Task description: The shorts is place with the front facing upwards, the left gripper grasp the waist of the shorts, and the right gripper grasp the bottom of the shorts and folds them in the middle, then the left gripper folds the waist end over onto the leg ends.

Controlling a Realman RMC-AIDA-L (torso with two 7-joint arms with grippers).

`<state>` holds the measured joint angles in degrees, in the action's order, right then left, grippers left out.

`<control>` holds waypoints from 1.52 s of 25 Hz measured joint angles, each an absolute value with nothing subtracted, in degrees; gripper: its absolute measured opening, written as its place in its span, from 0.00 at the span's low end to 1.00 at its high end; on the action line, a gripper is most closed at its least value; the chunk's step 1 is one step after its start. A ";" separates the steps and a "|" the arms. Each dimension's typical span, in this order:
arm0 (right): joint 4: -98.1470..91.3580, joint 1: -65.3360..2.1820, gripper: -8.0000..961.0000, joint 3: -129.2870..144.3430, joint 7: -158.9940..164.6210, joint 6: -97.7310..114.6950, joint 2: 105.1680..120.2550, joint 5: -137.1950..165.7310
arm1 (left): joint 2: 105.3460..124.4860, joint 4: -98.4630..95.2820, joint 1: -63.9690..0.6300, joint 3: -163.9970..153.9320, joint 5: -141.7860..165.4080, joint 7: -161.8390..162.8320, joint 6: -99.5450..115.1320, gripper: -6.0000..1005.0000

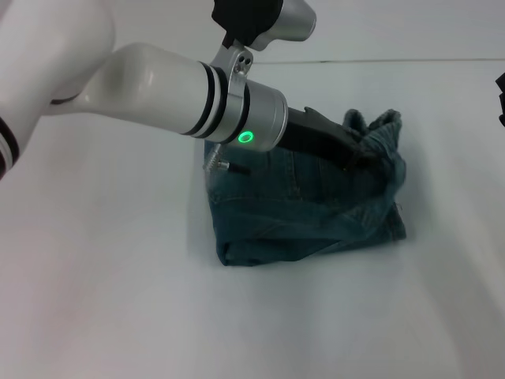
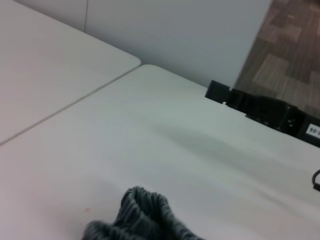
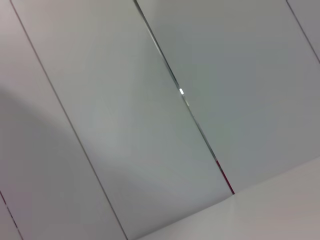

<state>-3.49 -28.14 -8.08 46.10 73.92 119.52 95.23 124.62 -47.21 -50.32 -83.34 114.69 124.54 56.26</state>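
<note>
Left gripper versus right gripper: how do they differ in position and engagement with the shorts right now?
The left gripper reaches across the folded denim shorts and is down in the fabric near their far right edge; the right gripper sits off at the table's right edge, away from the shorts. The left is working, the right looks parked. The left's fingers are slightly open.

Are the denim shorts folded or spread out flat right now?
Folded: the shorts lie in a compact layered bundle on the table, under the left gripper.
</note>
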 joint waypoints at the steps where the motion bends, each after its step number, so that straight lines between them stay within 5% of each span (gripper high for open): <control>1: -3.42 -28.13 0.10 -8.08 46.11 73.91 119.52 95.22 | 124.63 -47.17 -50.27 -83.58 114.24 124.47 56.21 0.18; 9: -2.92 -28.47 0.11 -7.73 45.65 73.25 119.78 95.44 | 124.63 -47.30 -49.23 -83.93 112.23 123.95 55.51 0.40; 11: -2.92 -28.46 0.11 -7.65 45.76 73.12 119.78 95.60 | 124.62 -48.09 -48.21 -83.67 111.88 123.80 55.48 0.62; 22: -13.92 -27.97 0.12 11.12 56.50 79.41 119.35 96.10 | 124.60 -51.69 -34.05 -71.52 95.57 106.23 63.03 0.85; 29: -24.20 -26.74 0.13 27.70 72.14 85.66 118.05 96.98 | 123.80 -42.63 -27.97 -56.36 90.09 93.83 78.86 0.89; 38: -36.02 -25.89 0.50 33.41 75.67 101.33 115.29 116.90 | 122.16 -44.71 -20.52 -42.53 105.66 89.88 94.36 0.89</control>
